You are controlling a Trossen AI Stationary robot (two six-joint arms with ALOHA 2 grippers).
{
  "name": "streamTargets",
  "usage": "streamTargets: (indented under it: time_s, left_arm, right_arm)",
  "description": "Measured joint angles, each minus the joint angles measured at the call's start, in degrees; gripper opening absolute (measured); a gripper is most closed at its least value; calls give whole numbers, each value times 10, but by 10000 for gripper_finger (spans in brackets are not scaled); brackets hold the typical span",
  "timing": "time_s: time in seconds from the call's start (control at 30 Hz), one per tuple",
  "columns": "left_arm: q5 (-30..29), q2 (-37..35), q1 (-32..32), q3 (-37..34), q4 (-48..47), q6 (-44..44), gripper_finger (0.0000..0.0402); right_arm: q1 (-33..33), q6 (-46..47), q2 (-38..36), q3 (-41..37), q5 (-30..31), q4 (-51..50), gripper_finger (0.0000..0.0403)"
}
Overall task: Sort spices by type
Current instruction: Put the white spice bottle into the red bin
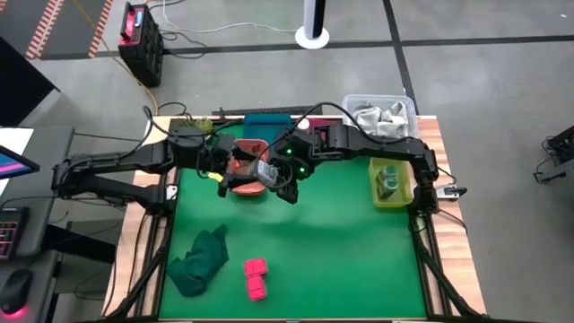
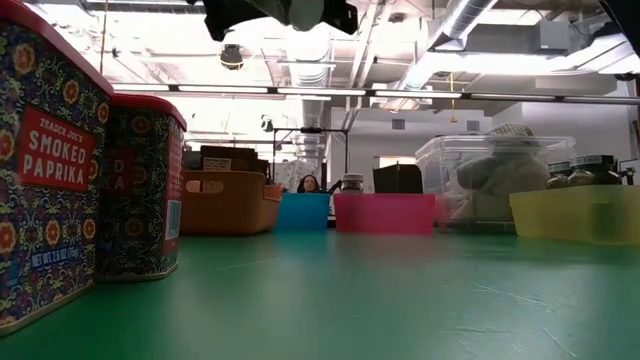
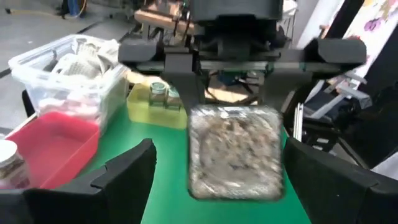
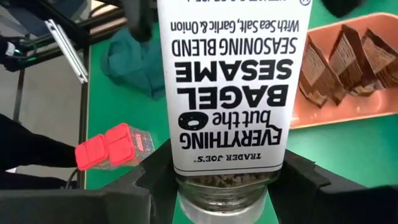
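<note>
My right gripper (image 1: 272, 170) is shut on a glass seasoning jar with a white label (image 4: 230, 81), above the orange tray (image 1: 240, 186) of reddish-brown pieces (image 4: 341, 55). My left gripper (image 1: 222, 169) faces it, open. Its fingers (image 3: 124, 177) stand on either side of the jar's free end (image 3: 234, 152) without touching. Two magenta boxes (image 1: 256, 278) stand near the table's near edge and show as paprika tins (image 2: 50, 170) in the low view. Two greenish jars (image 1: 388, 182) stand in the yellow bin. A white-topped jar (image 3: 7, 163) stands in the pink bin. My right gripper pinches the jar between its two fingers at the glass end just past the label's brand line (image 4: 221, 182). It comes slanting down from the table's right, with the jar running on ahead of the fingers. The jar is lifted clear over the orange tray, lying about level, free end toward my left gripper.
A dark green cloth (image 1: 202, 260) lies bunched near the near left corner. Blue (image 1: 269, 121), pink (image 2: 385, 213) and clear (image 1: 381, 115) bins line the far edge; the clear one holds crumpled whitish-grey cloth. The yellow bin (image 1: 405, 184) sits at the right. A person (image 2: 308, 184) shows in the room beyond.
</note>
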Motion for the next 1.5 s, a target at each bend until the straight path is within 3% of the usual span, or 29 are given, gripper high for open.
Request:
streamTargets:
  time_s: [0.17,0.4,0.77,1.0,1.17,1.5]
  left_arm:
    - [0,18,-6,0,5,-1,297]
    - [18,32,-20,0,25,-4,193]
    - [2,25,-22,0,7,-42,191]
    - [-7,19,-22,-1,-14,-22,191]
    - [-29,15,-22,-3,-1,-3,191]
    - [-49,-29,-22,-130,212,-72,191]
  right_arm:
    - [5,8,0,0,0,10,223]
    - [11,6,0,0,1,1,224]
    - [-2,54,-17,1,5,-50,270]
    - [10,38,-66,1,125,-82,285]
    - [18,52,-82,1,138,-86,285]
    - [34,57,-85,0,156,-74,286]
